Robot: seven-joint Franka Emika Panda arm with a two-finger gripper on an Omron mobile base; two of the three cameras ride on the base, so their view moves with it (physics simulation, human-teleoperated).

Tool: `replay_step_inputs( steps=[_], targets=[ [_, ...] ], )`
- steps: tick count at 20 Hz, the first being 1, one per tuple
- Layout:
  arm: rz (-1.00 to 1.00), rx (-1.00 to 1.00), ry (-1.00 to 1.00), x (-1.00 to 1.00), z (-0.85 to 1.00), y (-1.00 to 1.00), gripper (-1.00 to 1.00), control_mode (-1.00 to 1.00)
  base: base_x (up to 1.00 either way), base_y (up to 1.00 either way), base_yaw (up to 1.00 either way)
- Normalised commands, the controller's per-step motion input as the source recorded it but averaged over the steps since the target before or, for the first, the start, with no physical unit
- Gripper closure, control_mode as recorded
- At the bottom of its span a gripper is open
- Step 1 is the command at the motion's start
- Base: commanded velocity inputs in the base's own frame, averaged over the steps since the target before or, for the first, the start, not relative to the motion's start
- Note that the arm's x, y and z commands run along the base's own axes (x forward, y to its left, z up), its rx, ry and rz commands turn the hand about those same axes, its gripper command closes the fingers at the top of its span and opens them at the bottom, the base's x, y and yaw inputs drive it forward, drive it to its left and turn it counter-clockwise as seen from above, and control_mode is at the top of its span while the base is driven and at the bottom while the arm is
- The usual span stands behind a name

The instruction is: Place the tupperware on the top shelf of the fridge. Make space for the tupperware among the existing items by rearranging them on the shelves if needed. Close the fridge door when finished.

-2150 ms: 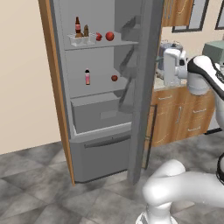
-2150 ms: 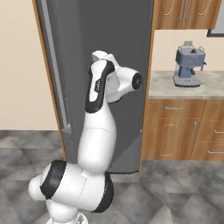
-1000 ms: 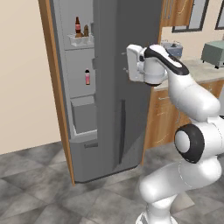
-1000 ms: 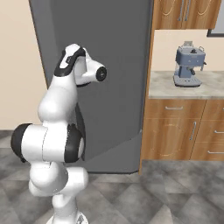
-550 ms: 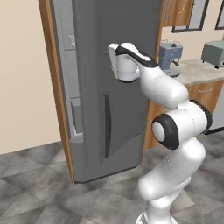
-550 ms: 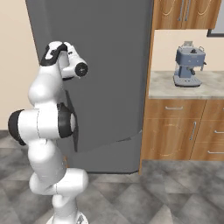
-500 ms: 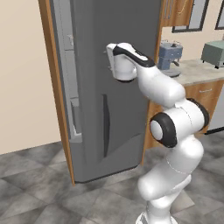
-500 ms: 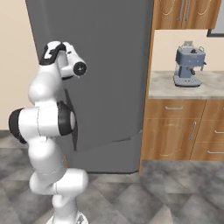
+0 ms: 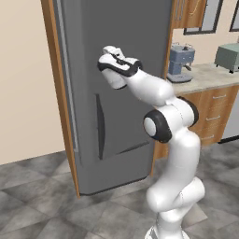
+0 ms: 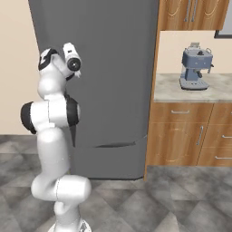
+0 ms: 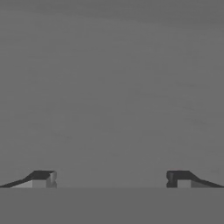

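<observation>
The fridge [image 9: 126,116] stands with its grey door [image 10: 108,68] swung across the front, and only a thin seam shows beside the wooden side panel [image 9: 58,93]. The tupperware, the top shelf, the other shelves and the existing items are hidden behind the door. My gripper [image 9: 108,55] rests up against the upper part of the door, also seen from the other side as the gripper [image 10: 59,56]. In the hand view the gripper [image 11: 111,177] is open, its fingertips [image 11: 41,177] far apart with nothing between them, facing plain grey door surface.
To the fridge's right runs a counter [image 10: 199,90] over wooden drawers [image 10: 181,136], with a blue-grey coffee machine [image 10: 196,68] on it. A grey appliance [image 9: 228,56] sits further right. Wooden upper cabinets [image 10: 190,13] hang above. Grey tiled floor [image 9: 42,205] lies in front.
The door has swung from open to across the fridge front, with my arm sweeping left against it. The shelves, bottles and fruits inside have gone out of sight.
</observation>
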Motion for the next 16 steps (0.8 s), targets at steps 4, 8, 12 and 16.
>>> replay_step_inputs(
  steps=[4, 8, 12, 16],
  targets=[
    [-0.15, 0.00, 0.17, 0.57, 0.48, 0.09, -1.00, -1.00, 0.00, 0.00, 0.00],
    [-0.18, -0.01, 0.18, 0.60, 0.39, 0.10, -1.00, -1.00, 0.00, 0.00, 0.00],
    [-0.16, -0.02, 0.20, 0.53, -0.09, 0.01, -1.00, -1.00, 0.00, 0.00, 0.00],
    [-0.08, -0.01, 0.10, 0.37, -0.80, 0.00, -1.00, -1.00, 0.00, 0.00, 0.00]
  ],
)
